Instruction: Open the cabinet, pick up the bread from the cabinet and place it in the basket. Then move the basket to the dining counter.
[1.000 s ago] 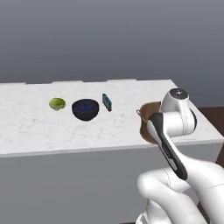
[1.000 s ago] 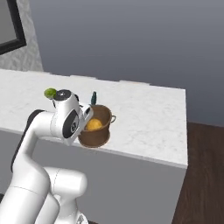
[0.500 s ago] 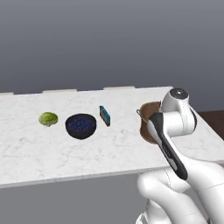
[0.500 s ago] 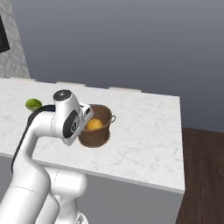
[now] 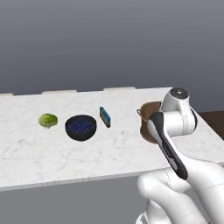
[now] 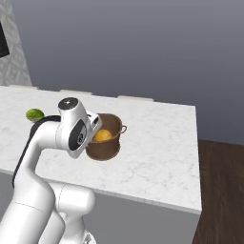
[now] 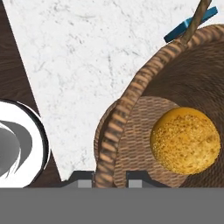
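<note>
Presently, brown basket (image 6: pixel 106 143) held in the air over white marble tabletop (image 6: pixel 157 157), golden bread (image 7: pixel 184 141) inside on its floor, end effector (image 7: pixel 111 178) clamped on basket rim, black blueberry bowl (image 5: pixel 81 127) well apart.

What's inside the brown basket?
A round golden bun sits on the woven bottom of the basket. In the right base view the arm covers part of the basket, so that side of the inside is hidden there.
</note>
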{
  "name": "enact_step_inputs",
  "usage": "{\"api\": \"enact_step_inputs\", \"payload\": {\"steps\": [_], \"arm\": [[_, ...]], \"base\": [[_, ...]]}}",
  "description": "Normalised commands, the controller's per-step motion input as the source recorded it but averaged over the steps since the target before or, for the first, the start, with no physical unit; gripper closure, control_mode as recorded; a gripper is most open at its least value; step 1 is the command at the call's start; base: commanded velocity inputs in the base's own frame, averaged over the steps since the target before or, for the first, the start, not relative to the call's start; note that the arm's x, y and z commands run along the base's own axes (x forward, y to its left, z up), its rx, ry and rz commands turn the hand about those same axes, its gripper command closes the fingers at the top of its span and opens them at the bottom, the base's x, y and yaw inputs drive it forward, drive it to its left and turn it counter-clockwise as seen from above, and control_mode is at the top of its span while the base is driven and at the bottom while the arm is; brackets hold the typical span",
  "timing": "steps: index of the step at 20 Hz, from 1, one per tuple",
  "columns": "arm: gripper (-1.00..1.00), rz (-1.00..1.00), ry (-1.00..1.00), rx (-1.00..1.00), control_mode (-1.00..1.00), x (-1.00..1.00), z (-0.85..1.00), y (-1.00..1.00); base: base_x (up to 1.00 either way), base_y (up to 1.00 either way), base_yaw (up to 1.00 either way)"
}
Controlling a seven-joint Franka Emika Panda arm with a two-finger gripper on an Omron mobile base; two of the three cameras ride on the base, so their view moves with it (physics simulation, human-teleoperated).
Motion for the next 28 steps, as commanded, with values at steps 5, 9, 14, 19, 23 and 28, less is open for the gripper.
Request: {"api": "enact_step_inputs", "payload": {"steps": [5,9,14,19,23,28], "arm": [[1.00,-0.04,0.00,0.00,-1.00,0.89,-0.01,0.01],[1.00,-0.02,0.00,0.00,-1.00,1.00,-0.02,0.08],[1.00,-0.01,0.01,0.02,-1.00,1.00,-0.03,0.03],[1.00,-0.06,0.11,0.12,-1.00,0.87,-0.26,0.00],[1.00,-0.09,0.10,0.10,-1.00,0.32,-0.63,0.00],[1.00,-0.10,0.00,0.01,-1.00,0.05,-0.49,0.00]], "base": [[0.00,0.00,0.00],[0.00,0.00,0.00],[0.00,0.00,0.00],[0.00,0.00,0.00],[0.00,0.00,0.00],[0.00,0.00,0.00]]}}
